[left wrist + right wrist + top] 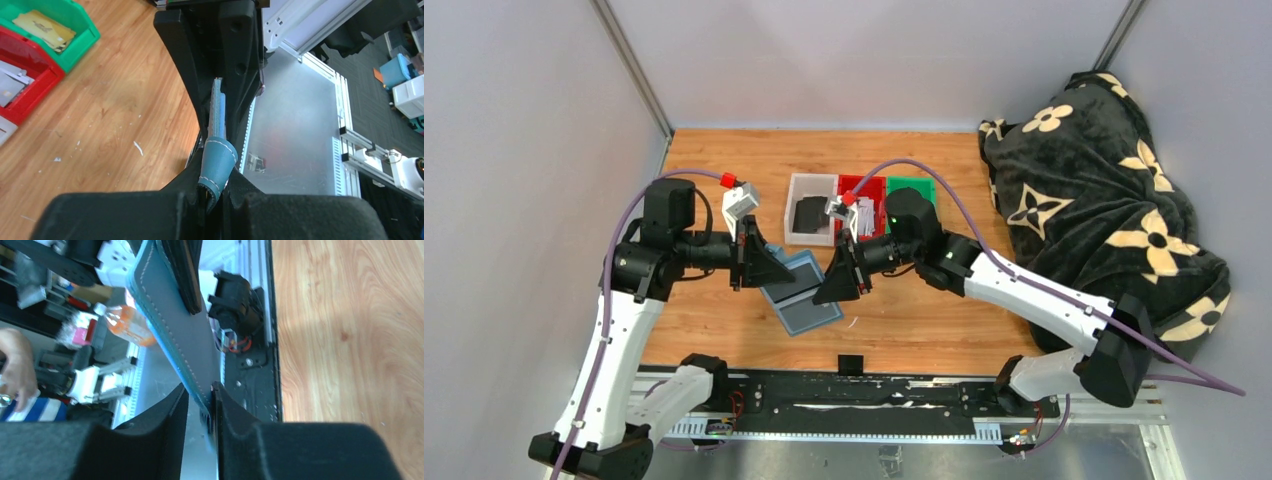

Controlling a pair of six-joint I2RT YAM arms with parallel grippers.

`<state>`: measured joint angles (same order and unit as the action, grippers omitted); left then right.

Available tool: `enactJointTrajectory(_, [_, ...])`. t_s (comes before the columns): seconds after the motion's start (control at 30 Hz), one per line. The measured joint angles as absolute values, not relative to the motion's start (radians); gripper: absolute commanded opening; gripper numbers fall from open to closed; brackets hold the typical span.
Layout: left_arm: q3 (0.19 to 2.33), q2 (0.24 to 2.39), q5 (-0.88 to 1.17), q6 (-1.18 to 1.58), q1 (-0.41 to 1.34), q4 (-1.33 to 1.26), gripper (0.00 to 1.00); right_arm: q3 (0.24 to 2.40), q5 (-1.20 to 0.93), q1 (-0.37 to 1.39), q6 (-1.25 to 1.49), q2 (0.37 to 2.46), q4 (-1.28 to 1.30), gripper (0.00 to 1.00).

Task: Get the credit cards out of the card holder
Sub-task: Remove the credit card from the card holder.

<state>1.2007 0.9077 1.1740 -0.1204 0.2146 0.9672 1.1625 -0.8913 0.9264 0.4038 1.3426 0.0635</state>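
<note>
The slate-blue card holder [807, 298] hangs open above the wood table, held between both arms. My left gripper [764, 268] is shut on its left edge; in the left wrist view the blue stitched leather [218, 162] is pinched between my fingers [175, 192]. My right gripper [838, 283] straddles the opposite edge; in the right wrist view the flap [175, 325] lies against one finger [235, 415], with a gap to the other. A dark flat piece [182, 270] sits on the flap; I cannot tell if it is a card or the pocket.
White [796, 190], red [861, 184] and green [911, 187] bins stand behind the holder. The white one holds a dark flat item [808, 213]; the green one holds a yellowish card [44, 29]. A black flowered blanket [1094, 220] covers the right side.
</note>
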Motion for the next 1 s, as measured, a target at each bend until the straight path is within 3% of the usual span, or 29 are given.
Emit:
enactJointTrajectory(0.1, [1.217, 0.902, 1.178, -0.118, 0.211, 0.966, 0.05, 1.071, -0.89, 0.926, 0.525, 1.308, -0.154, 0.12])
enactJointTrajectory(0.27, [1.222, 0.891, 1.188, -0.108, 0.199, 0.951, 0.16, 1.063, -0.906, 0.926, 0.605, 1.309, -0.245, 0.0])
enactJointTrajectory(0.3, [1.221, 0.887, 1.187, -0.105, 0.199, 0.951, 0.23, 1.063, -0.909, 0.926, 0.609, 1.31, -0.247, 0.0])
enactJointTrajectory(0.37, [1.221, 0.881, 1.178, -0.104, 0.199, 0.952, 0.6, 1.074, -0.911, 0.926, 0.606, 1.315, -0.233, 0.0])
enactJointTrajectory(0.43, [1.216, 0.876, 1.159, -0.101, 0.199, 0.955, 0.76, 1.116, -0.908, 0.926, 0.585, 1.325, -0.199, 0.0])
enactJointTrajectory(0.5, [1.213, 0.874, 1.136, -0.088, 0.2, 0.968, 0.78, 1.202, -0.897, 0.92, 0.534, 1.34, -0.111, 0.0])
enactJointTrajectory(0.67, [1.211, 0.873, 1.129, -0.087, 0.2, 0.975, 0.69, 1.4, -0.891, 0.908, 0.368, 1.388, 0.151, 0.0])
enactJointTrajectory(0.87, [1.211, 0.868, 1.156, -0.086, 0.2, 0.976, 0.68, 1.549, -0.888, 0.908, 0.15, 1.463, 0.469, 0.0])
enactJointTrajectory(1.0, [1.21, 0.868, 1.169, -0.088, 0.2, 0.977, 0.56, 1.61, -0.886, 0.908, 0.052, 1.496, 0.605, 0.0])
